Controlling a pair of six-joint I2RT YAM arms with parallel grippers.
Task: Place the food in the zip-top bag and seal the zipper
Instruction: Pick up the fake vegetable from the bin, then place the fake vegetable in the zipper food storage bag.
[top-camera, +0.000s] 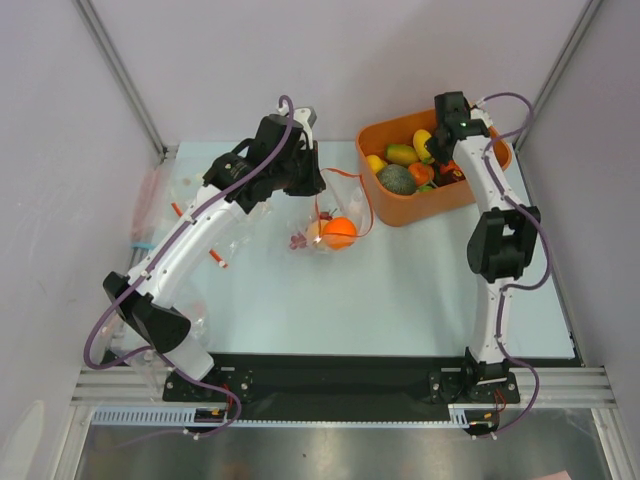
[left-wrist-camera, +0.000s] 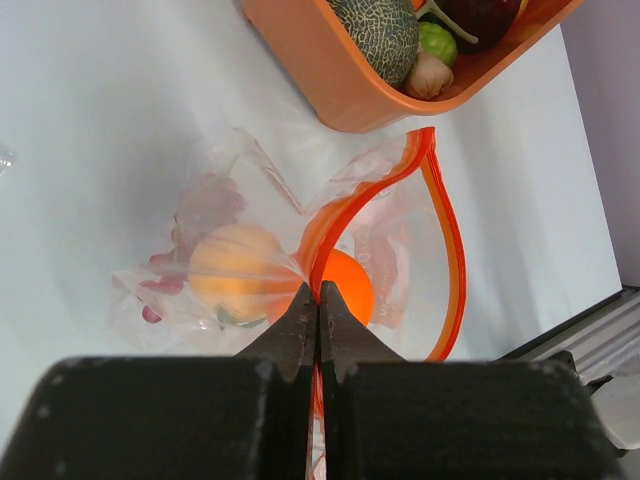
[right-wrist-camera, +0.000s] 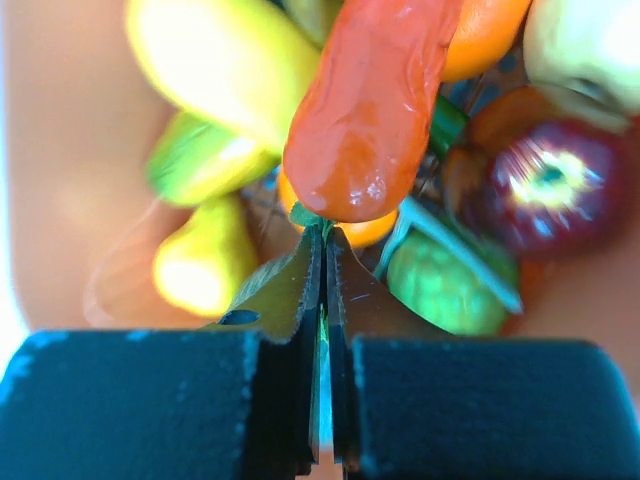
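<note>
The table (top-camera: 400, 290) carries an orange tub (top-camera: 415, 210) at its far right, where the right gripper (right-wrist-camera: 323, 232) is clenched on the green stem of a red chili (right-wrist-camera: 370, 110) among other food. Just left of the tub lies the zip-top bag (left-wrist-camera: 260, 170), holding an orange (left-wrist-camera: 350, 285) and grapes (left-wrist-camera: 205, 200). The left gripper (left-wrist-camera: 318, 290) pinches its zipper (left-wrist-camera: 450, 250), whose loop gapes apart.
</note>
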